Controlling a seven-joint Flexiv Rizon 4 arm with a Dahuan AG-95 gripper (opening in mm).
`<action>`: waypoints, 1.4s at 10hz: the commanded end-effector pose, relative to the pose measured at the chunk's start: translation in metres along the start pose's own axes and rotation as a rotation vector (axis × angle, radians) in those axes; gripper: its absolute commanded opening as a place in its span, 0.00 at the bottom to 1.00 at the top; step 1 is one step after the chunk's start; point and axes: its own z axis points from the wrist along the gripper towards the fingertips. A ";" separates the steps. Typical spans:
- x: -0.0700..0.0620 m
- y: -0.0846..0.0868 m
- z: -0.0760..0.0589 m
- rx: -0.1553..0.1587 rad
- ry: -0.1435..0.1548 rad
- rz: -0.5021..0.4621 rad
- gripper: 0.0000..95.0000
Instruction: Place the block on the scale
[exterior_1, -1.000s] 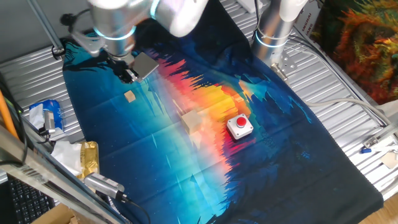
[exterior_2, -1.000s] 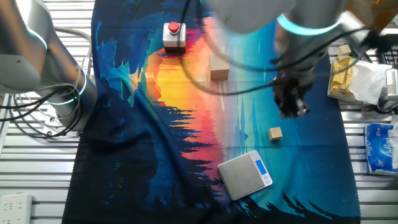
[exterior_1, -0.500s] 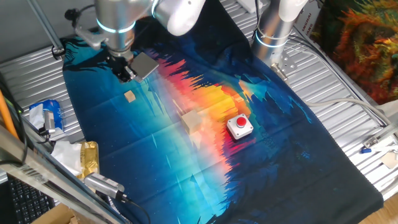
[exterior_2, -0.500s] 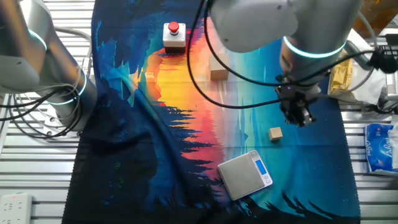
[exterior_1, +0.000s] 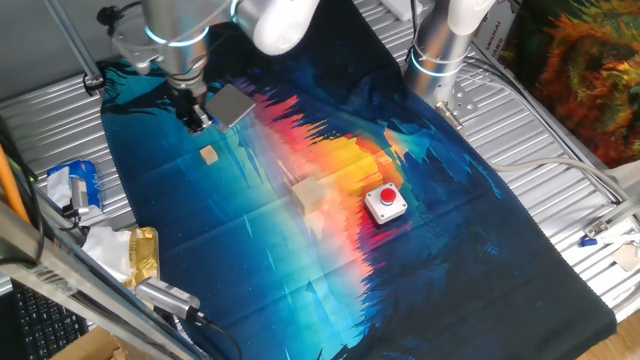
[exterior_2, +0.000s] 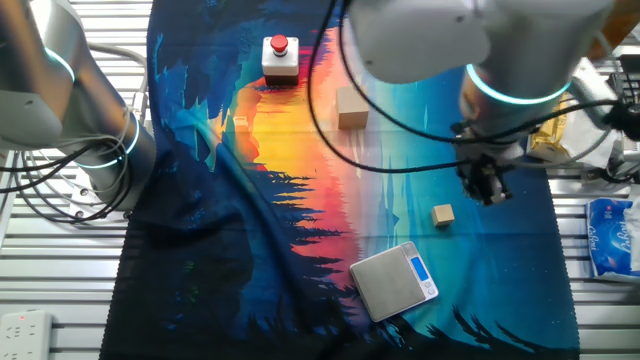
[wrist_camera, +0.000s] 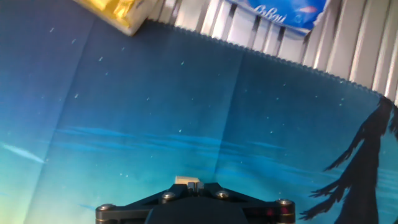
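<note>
In one fixed view, a ribbed metal table (exterior_1: 560, 215) carries a printed cloth (exterior_1: 300, 250), deep blue at the edges with an orange and red blaze through the middle. The gripper (exterior_1: 200, 118) hangs over the cloth's far left corner, and its fingers are closed. The block (exterior_1: 208, 154) lies free on the cloth just below it; the scale (exterior_1: 232, 104) sits just beside the gripper. Mid-cloth stand a larger pale wooden block (exterior_1: 309, 193) and a white box with a red button (exterior_1: 385, 203). A yellow packet (exterior_1: 145, 252) and a blue-and-white packet (exterior_1: 80, 185) lie off the cloth's left edge.

The other fixed view looks down from the opposite side (so everything is turned round). The gripper (exterior_2: 488, 188) hovers above and slightly right of the block (exterior_2: 443, 213), apart from it. The scale (exterior_2: 394, 281), blue part at its right edge, lies nearby with nothing on its plate. A second silver arm (exterior_2: 70, 100) stands at the left.

The hand view shows blue cloth (wrist_camera: 186, 112), the table's ribs (wrist_camera: 267, 37) and both packets along the top; a sliver of the block (wrist_camera: 187, 182) peeps over the dark gripper housing (wrist_camera: 205, 208).
</note>
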 end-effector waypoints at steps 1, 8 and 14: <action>-0.001 0.000 0.003 0.004 0.002 -0.032 0.00; 0.001 0.003 0.024 -0.014 0.003 -0.016 0.40; 0.004 0.007 0.039 -0.019 0.006 0.030 0.40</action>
